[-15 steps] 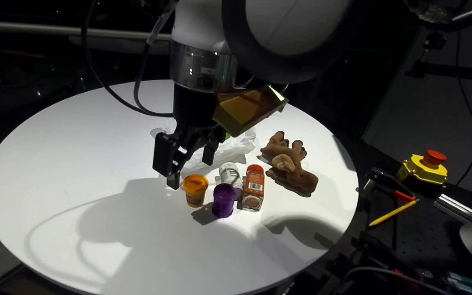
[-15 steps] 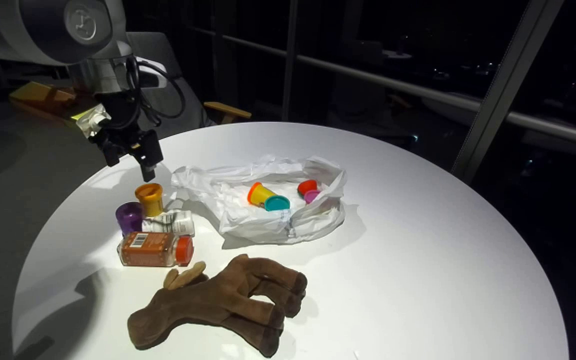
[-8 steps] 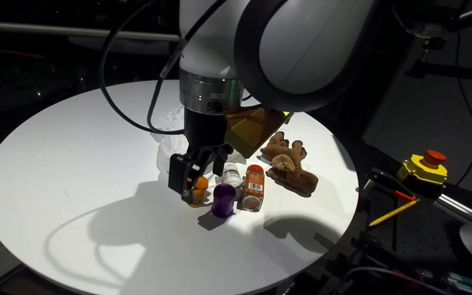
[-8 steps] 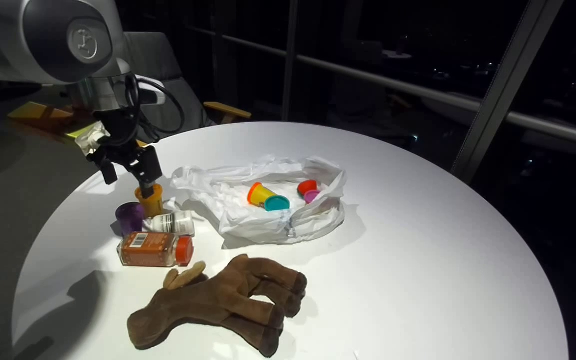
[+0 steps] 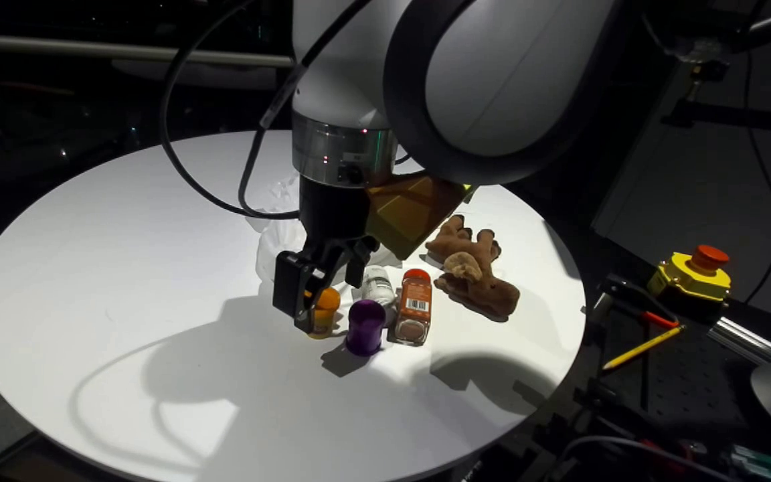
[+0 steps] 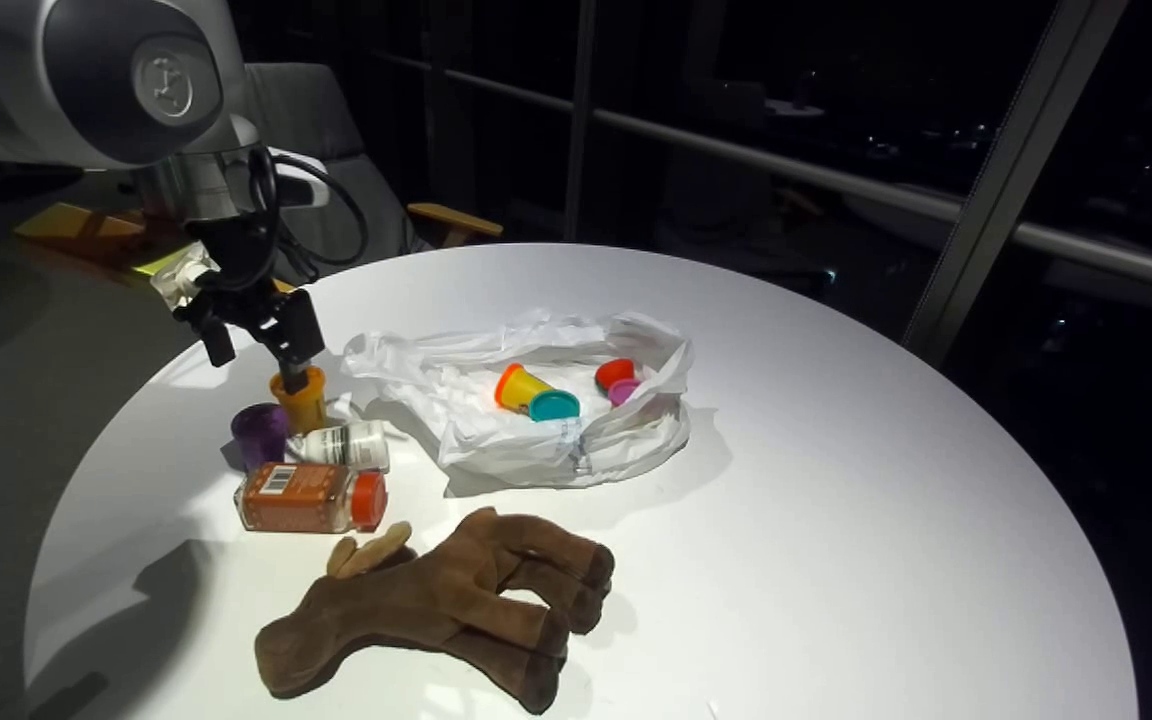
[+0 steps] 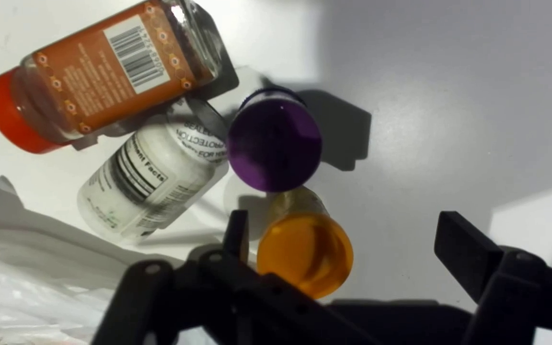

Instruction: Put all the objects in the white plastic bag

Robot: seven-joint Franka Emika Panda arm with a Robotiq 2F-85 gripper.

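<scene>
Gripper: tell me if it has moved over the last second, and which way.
Yes, the gripper has moved down: in an exterior view, one fingertip that showed just above the unmoved orange tub now overlaps the tub's top.

Mostly white, black and silver

The arm [image 5: 345, 87] is cased in smooth white. A pale rounded panel [image 5: 502, 80] is framed by a broad dark ring [image 5: 404, 73], and a dark cap [image 6: 86, 75] is marked with a circular emblem [image 6: 166, 85]. A shiny silver band [image 5: 342, 150] is set above a black cylindrical housing [image 5: 330, 207]. An angular amber block [image 5: 415, 211] and a crumpled whitish wrap [image 6: 183, 275] are mounted beside it. Long black cables [image 5: 166, 127] are hung in loops. The black fingers [image 7: 465, 256] are cut blunt and angular; round grey screw heads [image 7: 152, 269] are set in their linkage [image 7: 137, 302].
</scene>
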